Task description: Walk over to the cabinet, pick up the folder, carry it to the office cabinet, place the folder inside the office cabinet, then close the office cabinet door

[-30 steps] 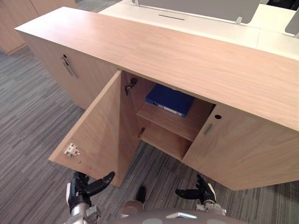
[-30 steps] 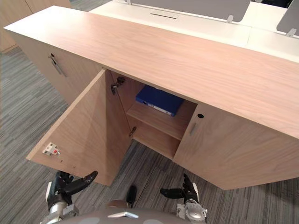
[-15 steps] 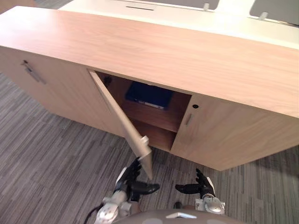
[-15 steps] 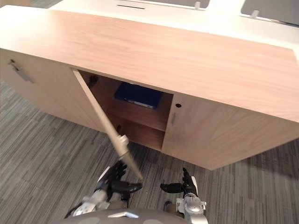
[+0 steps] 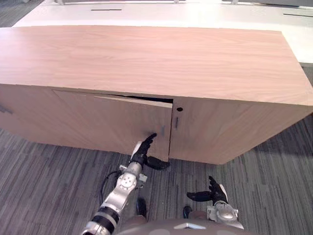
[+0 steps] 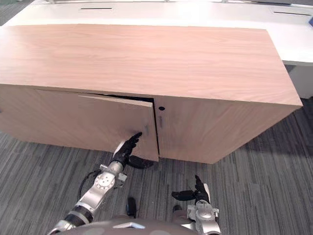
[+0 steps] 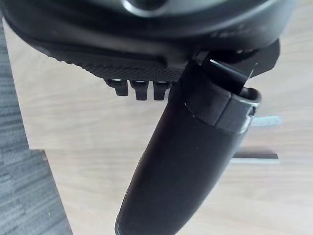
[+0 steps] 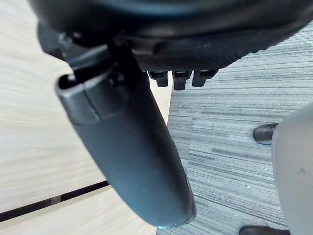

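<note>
In the left eye view my left hand (image 5: 142,154) reaches forward, its straight fingers (image 5: 148,140) laid against the door (image 5: 112,122) of the office cabinet (image 5: 146,58). They rest about midway up the panel, close to its free edge. The hand grasps nothing and only pushes. Above my fingertips a thin dark gap (image 5: 146,100) runs along the door's top, so the door is nearly shut but not flush. On the far side of that free edge from my hand stands the neighbouring door (image 5: 220,127). My right hand (image 5: 211,195) hangs low over the carpet (image 5: 49,186), well apart from the cabinet, fingers loose and empty.

The right eye view shows the same: my fingertips are on the panel, with the door's free edge just beside them.

In the left wrist view my thumb (image 7: 195,161) stands out in front, and the fingers past it point at bare wood. A metal handle (image 7: 257,156) lies beyond the thumb.

In the right wrist view my right thumb (image 8: 127,147) and relaxed fingers (image 8: 181,78) hang over carpet, with the cabinet front beside the thumb.

The door hides the folder, and I judge that it lies inside, beyond my left palm. I judge this to be the last step, closing the door. The next move calls for a steady forward push with flat fingers until the gap closes and the door sits level with its neighbour. My fingers must not slip off the free edge.
</note>
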You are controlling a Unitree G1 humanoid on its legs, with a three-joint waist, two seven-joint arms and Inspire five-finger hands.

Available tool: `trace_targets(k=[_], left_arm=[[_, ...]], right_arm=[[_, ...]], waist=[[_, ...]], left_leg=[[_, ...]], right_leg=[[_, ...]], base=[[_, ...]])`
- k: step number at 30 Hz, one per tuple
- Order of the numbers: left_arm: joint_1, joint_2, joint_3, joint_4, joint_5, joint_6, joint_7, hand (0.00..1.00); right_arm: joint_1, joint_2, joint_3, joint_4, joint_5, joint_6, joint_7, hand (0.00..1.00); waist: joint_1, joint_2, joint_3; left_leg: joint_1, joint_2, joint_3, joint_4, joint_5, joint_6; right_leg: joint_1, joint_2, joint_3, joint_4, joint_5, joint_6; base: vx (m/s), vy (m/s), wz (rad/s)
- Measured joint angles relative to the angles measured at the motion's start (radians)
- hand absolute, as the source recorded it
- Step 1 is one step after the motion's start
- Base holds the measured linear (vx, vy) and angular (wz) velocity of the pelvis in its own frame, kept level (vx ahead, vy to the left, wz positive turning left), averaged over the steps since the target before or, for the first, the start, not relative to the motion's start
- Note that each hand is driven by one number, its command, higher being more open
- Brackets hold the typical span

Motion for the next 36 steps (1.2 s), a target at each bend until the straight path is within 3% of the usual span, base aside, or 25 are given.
trace_targets(k=[3,10,18,27,36], left_arm=[[-0.021,0.01,0.023,0.009,0.009,0.004,0.02,1.0],[0.003,0.011,0.027,-0.005,0.003,0.003,0.024,1.0],[0.18,-0.005,0.101,-0.026,-0.015,0.001,-0.034,1.0],[0.178,-0.043,0.278,0.432,0.05,0.026,-0.029,1.0],[0.177,-0.059,0.366,0.541,0.065,0.044,0.005,1.0]], right_arm=[[-0.008,0.001,-0.013,0.005,0.0,0.001,-0.002,1.0],[-0.021,0.001,-0.028,0.028,0.001,0.008,-0.006,1.0],[-0.038,0.008,-0.096,0.071,0.003,0.023,-0.005,1.0],[-0.058,0.014,-0.103,0.139,0.043,0.032,0.0,1.0],[-0.076,0.02,-0.135,0.192,0.045,0.041,0.0,1.0]], waist=[[-0.017,0.0,0.002],[-0.018,0.0,0.003],[-0.013,-0.001,0.002],[0.01,-0.027,-0.013],[0.038,-0.035,-0.02]], left_leg=[[0.0,0.0,0.011,0.0,-0.003,0.002],[0.0,-0.001,0.022,0.0,-0.006,0.005],[0.0,0.0,0.031,0.0,-0.014,0.007],[0.017,0.0,0.051,0.0,-0.021,0.007],[0.042,0.0,0.076,-0.005,-0.027,0.003]], right_leg=[[0.0,-0.001,0.011,-0.013,0.01,0.003],[0.004,-0.002,0.021,-0.035,0.024,0.005],[0.005,-0.002,0.028,-0.044,0.027,0.007],[0.024,-0.003,0.046,-0.071,0.042,0.01],[0.035,-0.003,0.069,-0.069,0.044,0.012]], base=[[-0.01,0.019,-0.11],[0.0,0.009,-0.06],[0.0,0.002,-0.02],[0.01,0.006,-0.06],[-0.01,0.005,-0.06]])
